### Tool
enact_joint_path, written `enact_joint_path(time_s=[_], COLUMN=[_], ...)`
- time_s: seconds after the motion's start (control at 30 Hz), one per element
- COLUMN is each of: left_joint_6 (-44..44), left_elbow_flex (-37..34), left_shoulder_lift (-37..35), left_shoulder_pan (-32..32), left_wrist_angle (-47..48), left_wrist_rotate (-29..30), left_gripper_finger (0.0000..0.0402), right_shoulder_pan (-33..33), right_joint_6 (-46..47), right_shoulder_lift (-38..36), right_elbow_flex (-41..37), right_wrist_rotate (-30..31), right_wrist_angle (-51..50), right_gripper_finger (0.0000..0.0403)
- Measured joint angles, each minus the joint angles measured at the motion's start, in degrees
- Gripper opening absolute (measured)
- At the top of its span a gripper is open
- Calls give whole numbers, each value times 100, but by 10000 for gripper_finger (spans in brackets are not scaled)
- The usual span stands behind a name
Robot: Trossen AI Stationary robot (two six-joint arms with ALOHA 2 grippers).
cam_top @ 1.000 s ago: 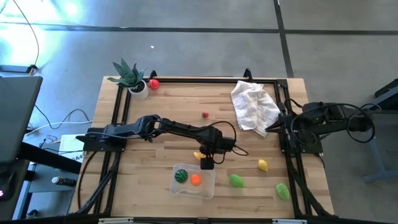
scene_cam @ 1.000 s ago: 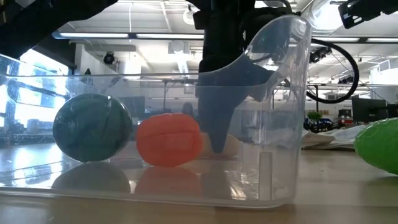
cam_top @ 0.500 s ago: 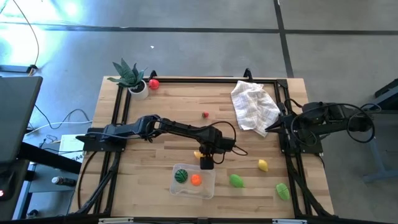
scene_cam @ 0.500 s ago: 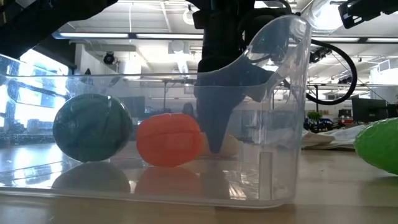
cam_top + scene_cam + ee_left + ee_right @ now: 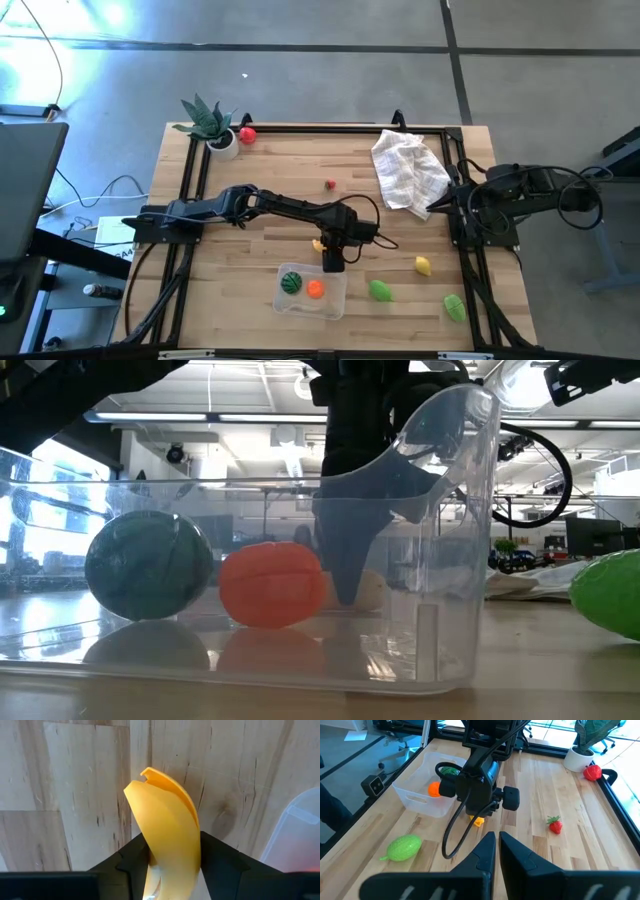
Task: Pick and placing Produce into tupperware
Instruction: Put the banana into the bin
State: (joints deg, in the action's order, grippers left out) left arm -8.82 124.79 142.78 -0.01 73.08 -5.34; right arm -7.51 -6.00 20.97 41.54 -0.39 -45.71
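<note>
A yellow toy banana (image 5: 165, 815) lies on the wooden table just beyond the clear tupperware's (image 5: 283, 305) far right corner; it also shows in the high view (image 5: 318, 247). My left gripper (image 5: 172, 865) points straight down over the banana (image 5: 370, 592) and is shut on it. In the low view the left gripper (image 5: 345, 560) shows behind the tupperware's wall (image 5: 440, 560). A dark green ball (image 5: 290, 282) and an orange fruit (image 5: 315, 289) rest on the tupperware's floor. My right gripper (image 5: 497, 845) is shut on nothing, held back at the table's right edge. My left gripper pinches the banana's two long sides (image 5: 156, 854) between its two fingers (image 5: 131, 860). The fingers come from above, pointing down, and lie across the banana. One tip of the banana (image 5: 148, 773) sticks out past them. The banana lies on the table.
Right of the tupperware lie two green pieces (image 5: 380, 290) (image 5: 454, 306) and a lemon (image 5: 422, 265). A small strawberry (image 5: 330, 184) sits mid-table. A white checked cloth (image 5: 408, 170) lies at the far right; a potted plant (image 5: 210, 125) and a red fruit (image 5: 247, 134) stand at the far left.
My left gripper's fingers have drawn together on the banana while the arm kept its place. The banana stays on the table where it was.
</note>
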Motion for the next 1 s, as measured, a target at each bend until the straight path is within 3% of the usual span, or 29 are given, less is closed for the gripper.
enact_joint_path(time_s=[0.67,1.0], left_joint_6=[-4,167], left_elbow_flex=[16,721], left_shoulder_lift=[0,7], left_shoulder_pan=[0,2], left_wrist_angle=[26,554], left_wrist_rotate=[84,449], left_gripper_finger=[152,152], right_shoulder_pan=[0,0], right_joint_6=[0,0], right_shoulder_lift=[0,0], right_elbow_flex=[0,0], right_wrist_rotate=[0,0], right_wrist_angle=[-1,2], right_gripper_finger=[16,16])
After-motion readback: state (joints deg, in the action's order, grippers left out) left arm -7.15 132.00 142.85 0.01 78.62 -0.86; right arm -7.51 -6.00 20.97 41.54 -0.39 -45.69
